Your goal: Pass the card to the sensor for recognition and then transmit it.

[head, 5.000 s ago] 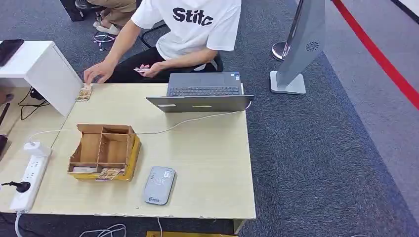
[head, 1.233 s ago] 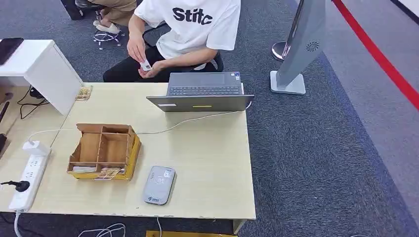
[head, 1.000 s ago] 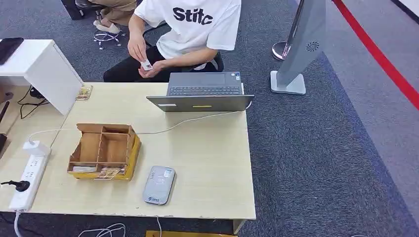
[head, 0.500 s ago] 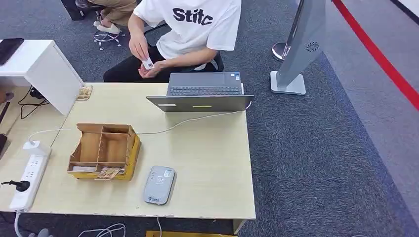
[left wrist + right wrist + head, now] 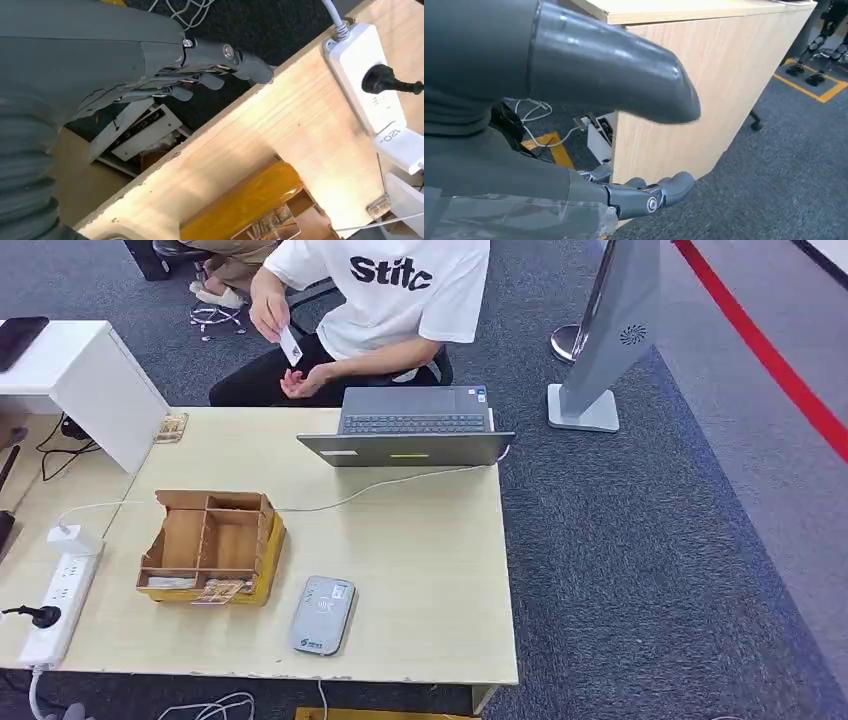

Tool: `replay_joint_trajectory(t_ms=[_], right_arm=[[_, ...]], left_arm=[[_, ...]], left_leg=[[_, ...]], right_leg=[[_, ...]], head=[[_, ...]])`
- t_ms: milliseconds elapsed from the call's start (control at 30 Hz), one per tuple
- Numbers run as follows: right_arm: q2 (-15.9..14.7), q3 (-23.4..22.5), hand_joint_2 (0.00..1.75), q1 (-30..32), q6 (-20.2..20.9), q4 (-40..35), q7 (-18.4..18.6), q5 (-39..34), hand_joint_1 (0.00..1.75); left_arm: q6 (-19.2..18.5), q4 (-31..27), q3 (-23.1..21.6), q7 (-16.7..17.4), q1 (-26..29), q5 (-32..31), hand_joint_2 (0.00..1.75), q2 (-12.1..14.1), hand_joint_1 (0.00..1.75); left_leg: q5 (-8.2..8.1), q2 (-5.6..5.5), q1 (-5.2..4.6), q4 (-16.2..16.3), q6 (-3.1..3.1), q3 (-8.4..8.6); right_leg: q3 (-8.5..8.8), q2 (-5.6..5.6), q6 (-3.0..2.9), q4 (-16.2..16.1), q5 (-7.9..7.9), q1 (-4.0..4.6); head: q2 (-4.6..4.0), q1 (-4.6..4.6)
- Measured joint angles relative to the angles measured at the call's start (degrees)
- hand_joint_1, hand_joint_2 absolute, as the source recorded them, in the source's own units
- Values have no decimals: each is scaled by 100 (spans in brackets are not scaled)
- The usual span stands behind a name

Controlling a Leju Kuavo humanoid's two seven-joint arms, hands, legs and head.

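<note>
Waiting empty and loosely spread below the table edge, the left hand (image 5: 200, 70) must next, I judge, reach the card at the table's far left corner, before the sensor (image 5: 322, 615).

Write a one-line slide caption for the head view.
Seated person holds up a card behind the laptop; card reader waits on the table.

The table (image 5: 430, 570) is pale yellow wood, carrying a brown cardboard divider box (image 5: 208, 545) with a yellow base, a grey card reader (image 5: 323, 615) and a grey laptop (image 5: 410, 427). A white power strip (image 5: 55, 610) holds a black plug, and a red stripe (image 5: 770, 355) crosses the dark grey carpet (image 5: 650, 570) at upper right.
</note>
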Motion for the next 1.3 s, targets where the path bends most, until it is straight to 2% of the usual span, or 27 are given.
replay_joint_trajectory(t_ms=[267, 367, 433, 467, 500, 533, 567, 600, 633, 667, 700, 733, 800, 833, 867, 900, 933, 967, 1000, 1100, 1133, 1300], right_arm=[[0, 2, 0, -1, 35, 0, -35, 0, 0], [0, 2, 0, 1, 37, 5, -66, -2, 0], [0, 2, 0, 7, 7, 2, -113, -50, 0], [0, 7, 175, 20, -15, -2, -140, -83, 0], [0, 13, 175, 38, -22, -8, -166, -127, 0], [0, 24, 175, 60, -11, -20, -181, -138, 0], [0, 50, 175, 87, 20, -37, -199, -120, 0], [0, 74, 175, 110, 86, -48, -243, 134, 0], [0, 79, 175, 112, 186, -44, -296, 639, 0], [-2, 68, 175, 81, 315, 0, -354, 1247, 0], [-2, 7, 175, -17, 486, 104, -393, 1829, 0], [-2, -66, 175, -145, 640, 218, -420, 2197, 0], [-2, -142, 175, -361, 815, 357, -468, 2534, 0], [-2, -173, 175, -434, 822, 420, -483, 2612, 0], [-2, -197, 175, -484, 826, 470, -494, 2656, 0], [-2, -236, 175, -539, 831, 545, -509, 2704, 0], [-2, -286, 175, -581, 839, 612, -518, 2721, 0], [-2, -308, 175, -614, 844, 658, -520, 2750, 0], [-2, -328, 175, -649, 857, 704, -525, 2758, 0], [-2, -382, 175, -712, 872, 802, -531, 2763, 0], [-2, -406, 175, -721, 874, 824, -531, 2763, 0], [0, -448, 175, -760, 876, 916, -533, 2769, 0]], left_arm=[[88, 5, 17, -134, -58, 105, 175, -2, 0], [425, 4, 17, -368, -58, 61, 175, -2, 0], [709, -22, 17, -667, -55, -123, 175, -2, 0], [734, -35, 28, -827, -61, -171, 175, 0, 0], [683, -35, 89, -1007, -99, -190, 175, 0, 0], [461, -22, 228, -1134, -156, -201, 175, 4, 0], [119, 7, 423, -1211, -270, -252, 175, 4, 0], [-402, 44, 685, -1481, -397, -541, 175, 4, 0], [-1056, -38, 924, -2033, -573, -1167, 175, 46, 0], [-1400, -319, 1019, -2371, -852, -1840, 175, 103, 0], [-1627, -782, 968, -2566, -1286, -2942, 175, 217, 0], [-1617, -1146, 751, -2478, -1727, -4298, 175, 363, 0], [-1221, -1555, 152, -1672, -2383, -7371, 175, 764, 0], [-1097, -1633, -128, -1310, -2588, -8691, 175, 932, 0], [-1033, -1655, -303, -1116, -2722, -9440, 175, 1030, 0], [-933, -1678, -545, -968, -2897, -10447, 175, 1169, 0], [-837, -1720, -744, -934, -3056, -10884, 175, 1321, 0], [-762, -1749, -879, -903, -3165, -11003, 175, 1415, 0], [-715, -1779, -984, -901, -3229, -10746, 175, 1500, 0], [-675, -1836, -1246, -900, -3298, -9029, 175, 1681, 0], [-662, -1857, -1298, -898, -3344, -8724, 175, 1731, 0], [-647, -1880, -1430, -898, -3377, -8618, 175, 1875, 0]], left_leg=[[1, 0, 0, 0, -1, 0], [1, 0, 0, 0, -1, 0], [0, 0, 0, 0, 0, 0], [0, -1, 0, 0, 0, -1], [0, -1, 0, 0, 0, -1], [0, -1, 0, 0, 0, -1], [1, -1, 0, 0, -1, -2], [3, 0, 3, 0, -4, 4], [5, 1, 5, 1, -8, 15], [14, -4, 8, 8, -10, 4], [36, -37, 9, 8, -3, -16], [41, -69, 2, 7, -10, -25], [47, -56, -6, -4, -22, -3], [52, -25, -2, -4, -26, -4], [55, -6, 3, -2, -30, -6], [61, 6, 6, 0, -28, -15], [67, 5, 3, 0, -27, -17], [66, 4, 1, 0, -27, -14], [66, 4, 1, 0, -27, -14], [65, 4, 2, 0, -26, -19], [64, 2, 2, -1, -26, -20], [60, 3, 3, -2, -32, -20]], right_leg=[[1, 0, 0, 0, 0, 0], [0, 0, 0, 0, 0, 0], [1, 0, 0, 0, 0, 0], [1, -2, 0, 0, 0, 0], [1, -3, 0, 0, 0, 0], [1, -2, 0, 0, -1, 0], [2, -3, -1, 0, 0, 0], [-5, -1, -3, 0, -1, 4], [-35, 2, -7, -2, -2, 8], [-43, -1, -7, -3, -2, 14], [-42, -33, -3, -3, 4, 22], [-40, -65, -6, -3, 12, 13], [-10, -56, -30, 3, 33, -1], [-8, -32, -34, 7, 40, 0], [-14, -14, -42, 7, 58, 4], [-25, 1, -38, 7, 64, 6], [-27, 0, -35, 7, 66, 5], [-27, 0, -35, 7, 65, 3], [-27, 1, -35, 7, 64, 3], [-34, 4, -34, 7, 60, 4], [-34, 2, -34, 7, 58, 4], [-39, 5, -33, 7, 54, 5]], head=[[0, 0], [2, 0], [2, 0], [2, 0], [2, 0], [2, 0], [0, 0], [2, -2], [2, -2], [2, -15], [2, -5], [0, 31], [2, 17], [0, -4], [2, -2], [2, 7], [2, 7], [2, 7], [2, 4], [2, 2], [2, 4], [2, 2]])
